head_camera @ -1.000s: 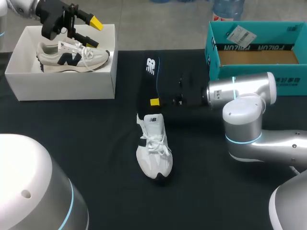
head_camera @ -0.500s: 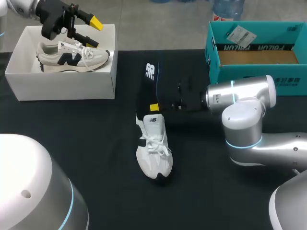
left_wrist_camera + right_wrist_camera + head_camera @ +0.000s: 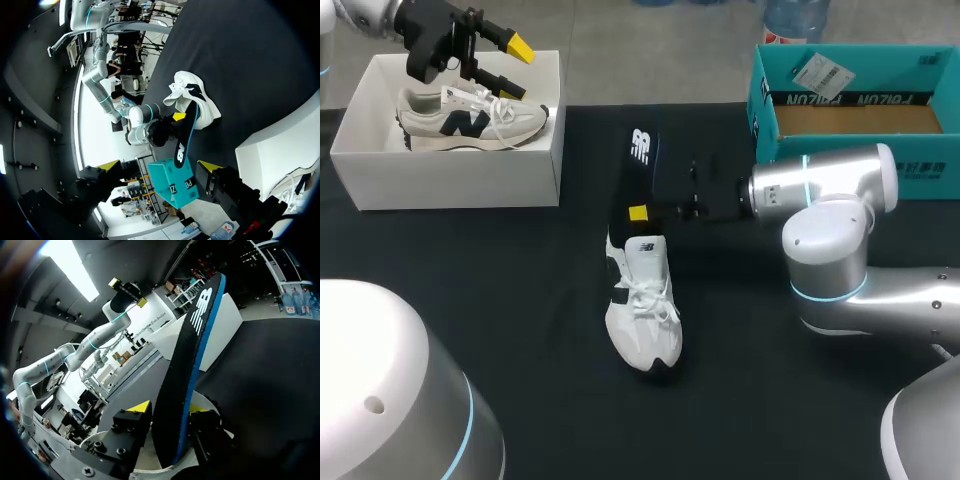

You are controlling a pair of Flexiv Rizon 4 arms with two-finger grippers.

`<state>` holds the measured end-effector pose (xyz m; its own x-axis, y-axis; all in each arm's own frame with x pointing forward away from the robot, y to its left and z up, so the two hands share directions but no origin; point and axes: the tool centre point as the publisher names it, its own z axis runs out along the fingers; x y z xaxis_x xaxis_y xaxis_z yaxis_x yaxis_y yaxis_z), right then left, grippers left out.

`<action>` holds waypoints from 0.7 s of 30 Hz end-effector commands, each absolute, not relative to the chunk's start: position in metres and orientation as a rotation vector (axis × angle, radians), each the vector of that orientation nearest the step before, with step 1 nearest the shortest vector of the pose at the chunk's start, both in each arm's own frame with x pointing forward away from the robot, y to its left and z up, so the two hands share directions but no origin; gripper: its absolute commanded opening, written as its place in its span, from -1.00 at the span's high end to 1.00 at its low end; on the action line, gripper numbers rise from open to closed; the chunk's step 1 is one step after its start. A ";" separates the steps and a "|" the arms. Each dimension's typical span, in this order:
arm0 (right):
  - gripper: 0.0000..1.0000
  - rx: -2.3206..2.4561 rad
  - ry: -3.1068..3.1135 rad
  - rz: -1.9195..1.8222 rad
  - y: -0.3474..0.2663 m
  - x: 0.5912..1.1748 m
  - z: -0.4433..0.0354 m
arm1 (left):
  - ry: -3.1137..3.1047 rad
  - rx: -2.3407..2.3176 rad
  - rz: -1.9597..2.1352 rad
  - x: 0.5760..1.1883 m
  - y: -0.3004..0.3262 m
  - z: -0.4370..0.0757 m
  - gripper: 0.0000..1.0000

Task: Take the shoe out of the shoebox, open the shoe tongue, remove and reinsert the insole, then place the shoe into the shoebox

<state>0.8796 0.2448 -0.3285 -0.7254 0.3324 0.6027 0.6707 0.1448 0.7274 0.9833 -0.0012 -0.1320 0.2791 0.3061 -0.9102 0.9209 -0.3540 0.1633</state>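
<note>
Head view: the insole (image 3: 638, 168) is upright between the opening jaws of the right gripper (image 3: 634, 212), its foot seemingly inside the shoe (image 3: 642, 305) on the table (image 3: 520, 300), and the left gripper (image 3: 516, 68) is held open.

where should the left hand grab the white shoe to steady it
Probably the forefoot of the white shoe, pinched across its width from above, coming in from the left. It lies flat on its sole, toe toward the near edge, and the heel opening is taken by the insole in the right hand.
</note>
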 end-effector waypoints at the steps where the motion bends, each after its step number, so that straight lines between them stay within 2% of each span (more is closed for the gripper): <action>1: 0.27 -0.958 -2.158 -1.576 0.243 0.892 -0.318 | 1.109 1.825 -1.070 0.984 -0.001 -0.132 -1.00; 2: 0.32 -0.955 -2.165 -1.577 0.242 0.894 -0.316 | 1.109 1.825 -1.070 0.984 -0.001 -0.132 -1.00; 3: 0.47 -0.951 -2.168 -1.576 0.242 0.895 -0.315 | 1.109 1.825 -1.070 0.984 -0.001 -0.132 -1.00; 5: 0.96 -0.947 -2.181 -1.565 0.243 0.897 -0.314 | 1.109 1.825 -1.070 0.984 -0.001 -0.132 -1.00; 6: 1.00 -0.943 -2.186 -1.555 0.243 0.898 -0.314 | 1.109 1.825 -1.070 0.984 -0.001 -0.132 -1.00; 21: 1.00 -0.969 -2.181 -1.414 0.249 0.867 -0.341 | 1.109 1.825 -1.070 0.984 -0.001 -0.132 -1.00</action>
